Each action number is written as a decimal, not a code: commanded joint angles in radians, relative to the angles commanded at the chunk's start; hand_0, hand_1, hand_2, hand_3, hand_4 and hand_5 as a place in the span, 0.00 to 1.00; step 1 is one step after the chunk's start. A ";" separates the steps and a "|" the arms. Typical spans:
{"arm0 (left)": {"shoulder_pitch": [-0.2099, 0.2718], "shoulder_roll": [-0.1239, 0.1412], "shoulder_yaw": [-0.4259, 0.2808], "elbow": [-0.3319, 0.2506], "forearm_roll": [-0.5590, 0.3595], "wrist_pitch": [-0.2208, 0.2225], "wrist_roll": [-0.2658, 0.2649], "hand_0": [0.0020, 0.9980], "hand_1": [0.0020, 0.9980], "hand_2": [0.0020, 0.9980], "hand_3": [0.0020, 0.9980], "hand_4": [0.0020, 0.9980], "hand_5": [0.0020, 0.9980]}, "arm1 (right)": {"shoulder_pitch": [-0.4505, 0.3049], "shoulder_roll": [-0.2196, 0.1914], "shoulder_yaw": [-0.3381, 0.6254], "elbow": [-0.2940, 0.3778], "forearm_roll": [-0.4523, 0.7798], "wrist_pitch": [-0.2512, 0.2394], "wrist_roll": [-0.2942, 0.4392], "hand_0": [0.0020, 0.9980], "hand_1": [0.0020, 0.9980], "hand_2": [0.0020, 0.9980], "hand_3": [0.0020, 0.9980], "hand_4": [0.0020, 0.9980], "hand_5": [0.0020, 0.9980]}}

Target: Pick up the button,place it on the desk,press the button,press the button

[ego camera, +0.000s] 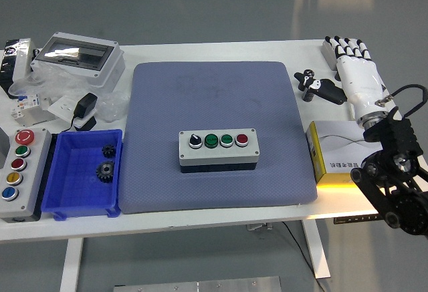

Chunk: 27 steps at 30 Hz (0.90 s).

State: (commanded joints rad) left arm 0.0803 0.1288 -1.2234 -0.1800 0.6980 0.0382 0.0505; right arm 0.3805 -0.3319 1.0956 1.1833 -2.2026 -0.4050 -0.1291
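Note:
A grey button box (pixel 219 148) lies in the middle of the blue mat (pixel 214 98). It carries a black selector knob, two green buttons and a red button (pixel 241 139). My right hand (pixel 349 58) is at the table's far right corner, well away from the box. Its white back faces up, its fingers (pixel 345 45) are straight and spread, and its thumb (pixel 322 89) sticks out to the left. The hand holds nothing. It covers most of a small grey switch box at that corner. My left arm is out of sight.
A five-button station (pixel 17 170) stands at the left edge beside a blue bin (pixel 67 192) with two gears. A grey enclosure (pixel 80 55), plastic bags and a black adapter (pixel 85 105) lie at the back left. A yellow and white carton (pixel 334 158) lies right of the mat.

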 joint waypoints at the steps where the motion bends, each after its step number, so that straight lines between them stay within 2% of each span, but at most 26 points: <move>1: 0.000 0.000 0.001 0.000 0.000 0.000 0.000 0.65 0.63 0.62 0.68 0.80 0.22 | -0.003 0.001 -0.002 0.002 0.009 -0.003 0.003 1.00 1.00 1.00 1.00 1.00 1.00; 10: -0.002 0.000 -0.012 0.000 0.020 0.002 0.012 0.65 0.63 0.62 0.68 0.81 0.22 | -0.057 0.067 0.043 0.039 0.073 -0.040 0.042 1.00 1.00 1.00 1.00 1.00 1.00; 19: -0.009 -0.010 -0.048 0.000 0.083 0.006 0.025 0.65 0.62 0.62 0.68 0.80 0.22 | -0.194 0.073 0.045 0.150 0.272 -0.078 0.116 1.00 1.00 1.00 1.00 1.00 1.00; 27: -0.011 -0.005 -0.064 0.000 0.106 0.006 0.034 0.65 0.62 0.62 0.68 0.81 0.23 | -0.227 0.073 0.094 0.182 0.335 -0.098 0.133 1.00 1.00 1.00 1.00 1.00 1.00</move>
State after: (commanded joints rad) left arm 0.0688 0.1237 -1.2873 -0.1800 0.8039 0.0444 0.0843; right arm 0.1539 -0.2593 1.1893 1.3649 -1.8678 -0.5033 0.0037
